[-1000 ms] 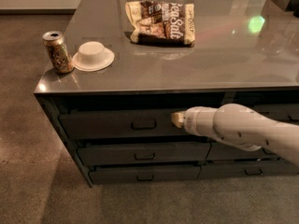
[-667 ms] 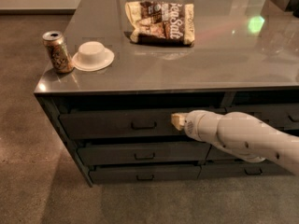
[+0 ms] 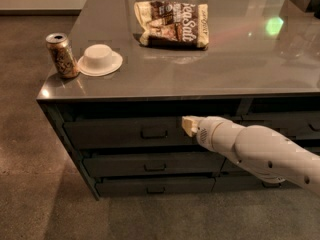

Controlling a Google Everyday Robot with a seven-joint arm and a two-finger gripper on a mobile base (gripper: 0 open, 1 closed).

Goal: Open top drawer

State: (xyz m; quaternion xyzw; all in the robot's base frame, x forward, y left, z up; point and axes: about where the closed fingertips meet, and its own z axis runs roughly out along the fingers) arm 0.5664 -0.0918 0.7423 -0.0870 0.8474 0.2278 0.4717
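A: Since a second ago: gripper (image 3: 190, 125) tip has hardly shifted. The forearm behind it has sagged lower toward the floor.

B: Where's the top drawer (image 3: 110, 133)?

A: Directly under the countertop (image 3: 210, 74), tallest front in the stack below the can (image 3: 62, 55) and the white bowl (image 3: 100, 60). Looks shut, front about level with the two shallower drawers (image 3: 115, 165) beneath.

B: And the gripper against it?

A: At the drawer's front, near its inner end. The pull handle (image 3: 154, 133) lies sideways from it, toward the can end and a touch lower. The handle's long axis runs level along the front. One arm only, so no choice of reach.

B: Open or closed?

A: Cannot tell; it shows as one pale block end-on. Contact with the front also unclear. The arm is cut off at the frame edge and covers part of the other stack (image 3: 300, 126).
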